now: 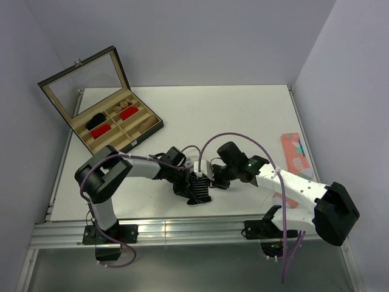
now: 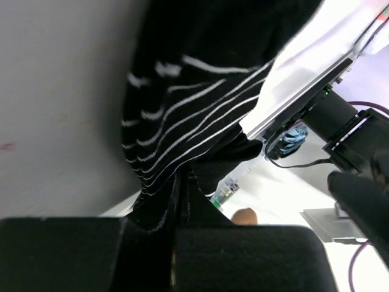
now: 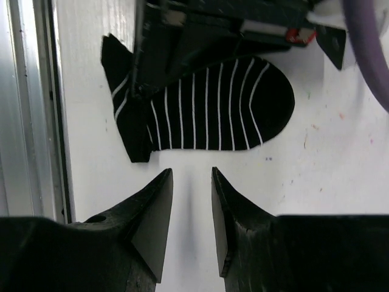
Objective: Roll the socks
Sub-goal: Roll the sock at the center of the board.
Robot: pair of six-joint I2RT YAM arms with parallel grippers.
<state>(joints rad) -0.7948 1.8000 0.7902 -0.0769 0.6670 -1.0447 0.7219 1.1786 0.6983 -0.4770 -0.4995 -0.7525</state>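
One striped sock (image 3: 206, 115), in left jaws, near right jaws

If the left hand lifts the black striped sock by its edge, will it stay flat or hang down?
Probably it will hang down: the black striped sock bunches where the left hand pinches it. It looks thin and light, lying flat on the table, so it is unlikely to roll.

Box (image 1: 148, 135) holds red bundles (image 1: 101, 130); perhaps a pink sock (image 1: 296, 155) right.
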